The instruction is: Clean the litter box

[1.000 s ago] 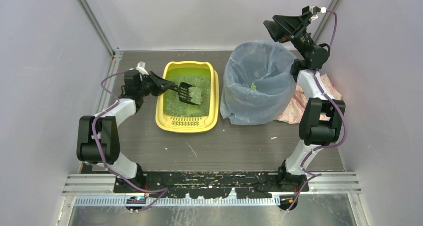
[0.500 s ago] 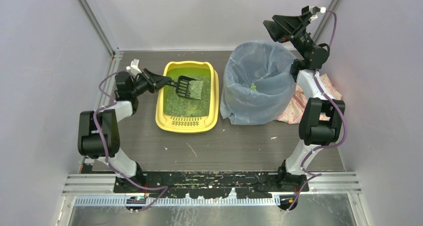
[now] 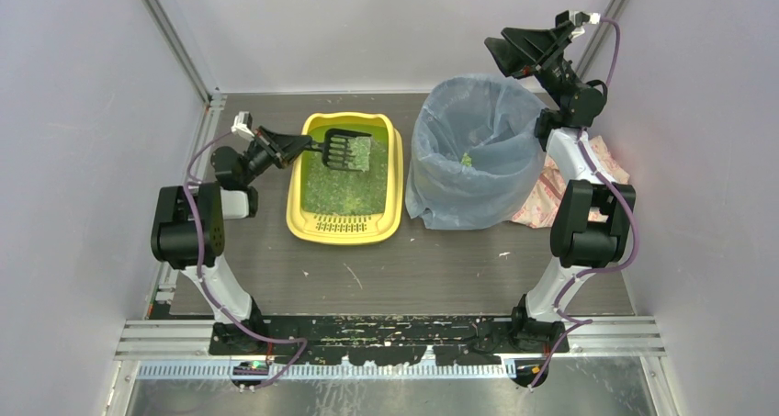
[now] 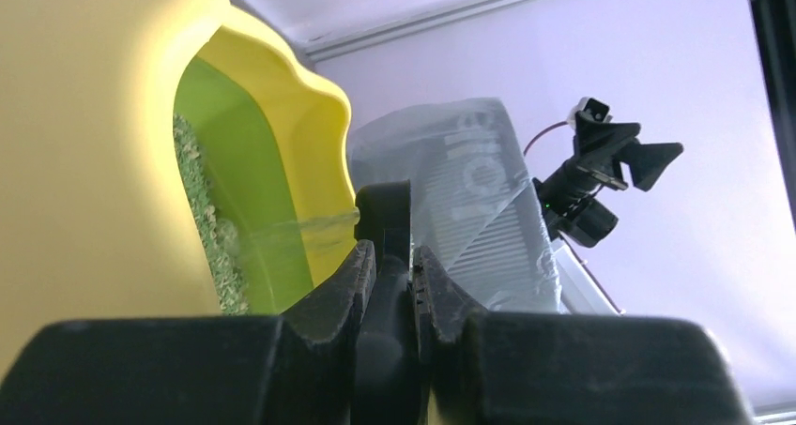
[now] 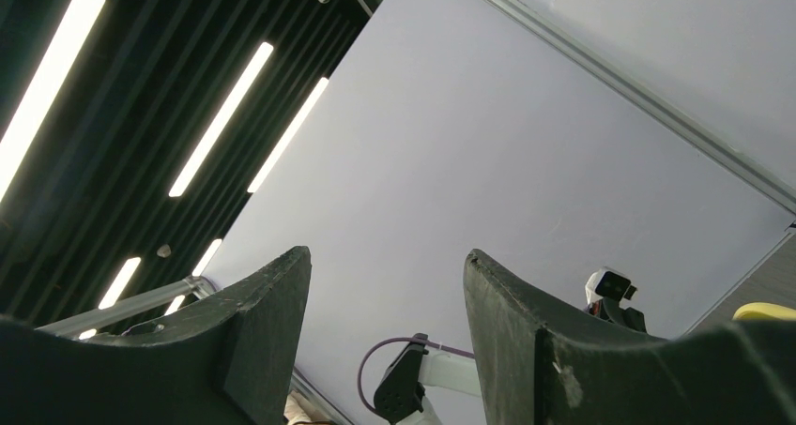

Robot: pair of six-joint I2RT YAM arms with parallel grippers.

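We see the left gripper [image 3: 303, 146] clamped on the handle of the black slotted scoop [image 3: 344, 149]. In the left wrist view both fingers [image 4: 340, 284] press tight against that handle [image 4: 385, 220], no gap on either side. The scoop sits over the far half of the litter box [image 3: 299, 209], its head pointing toward the right, with a clump of green litter [image 3: 360, 156] resting on it.

The yellow litter box lies flat on the dark table [image 3: 432, 269], left of centre, its slotted grate [image 3: 344, 223] at the near end and green litter spread across the floor of the tray.

Just to its right stands the tall bin lined with a blue translucent bag [image 3: 473, 159], a small green bit visible inside it. A patterned cloth [image 3: 551, 196] is tucked against the bin's right side.

The right gripper [image 3: 497, 52] hangs high above the far rim of the bin. In its own wrist view the jaws are spread wide with nothing between them [image 5: 387, 270].
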